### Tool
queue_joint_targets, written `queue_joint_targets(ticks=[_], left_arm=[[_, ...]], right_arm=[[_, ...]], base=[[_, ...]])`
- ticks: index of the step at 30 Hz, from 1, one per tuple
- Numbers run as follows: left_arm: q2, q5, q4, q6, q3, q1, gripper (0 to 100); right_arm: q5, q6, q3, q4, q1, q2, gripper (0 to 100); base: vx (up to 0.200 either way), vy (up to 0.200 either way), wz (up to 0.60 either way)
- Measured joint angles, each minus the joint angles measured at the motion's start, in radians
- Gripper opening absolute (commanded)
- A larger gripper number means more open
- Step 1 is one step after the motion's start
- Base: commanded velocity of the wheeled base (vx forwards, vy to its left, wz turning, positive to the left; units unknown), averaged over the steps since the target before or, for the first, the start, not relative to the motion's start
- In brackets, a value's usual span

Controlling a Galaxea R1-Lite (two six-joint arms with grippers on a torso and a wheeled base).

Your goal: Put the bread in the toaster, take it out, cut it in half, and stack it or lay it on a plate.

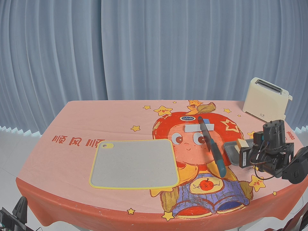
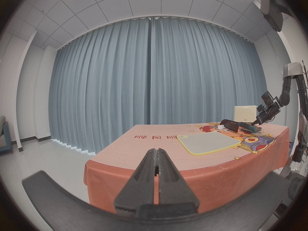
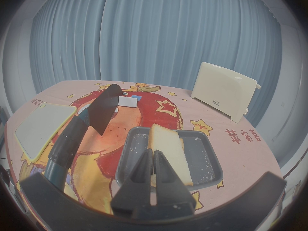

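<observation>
A slice of bread (image 3: 168, 151) stands tilted on its edge in a dark grey tray (image 3: 205, 164) near the table's right front; the bread (image 1: 243, 142) and tray (image 1: 231, 152) also appear in the head view. My right gripper (image 3: 153, 155) hangs shut just in front of the slice, its fingers together with nothing between them. The cream toaster (image 1: 266, 101) stands at the back right, slot empty. A knife (image 1: 211, 145) with a dark blade and blue handle lies left of the tray. My left gripper (image 2: 157, 153) is shut, low off the table's left front corner.
A grey cutting board (image 1: 134, 164) with a yellow rim lies front centre on the pink printed cloth. A small white and blue card (image 1: 195, 127) lies under the knife's tip. Blue curtains hang behind the table.
</observation>
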Motion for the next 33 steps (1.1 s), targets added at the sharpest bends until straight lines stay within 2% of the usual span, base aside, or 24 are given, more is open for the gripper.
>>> queue_joint_targets(ticks=[10,20,33], left_arm=[[0.000,0.000,0.000,0.000,0.000,0.000,0],[0.000,0.000,0.000,0.000,0.000,0.000,0],[0.000,0.000,0.000,0.000,0.000,0.000,0]], right_arm=[[0.002,0.009,-0.008,-0.004,0.000,0.003,0],[0.001,0.007,0.008,-0.118,-0.008,0.032,0],[0.006,-0.001,0.036,-0.126,-0.012,0.045,0]], base=[[0.000,0.000,0.00],[0.000,0.000,0.00],[0.000,0.000,0.00]])
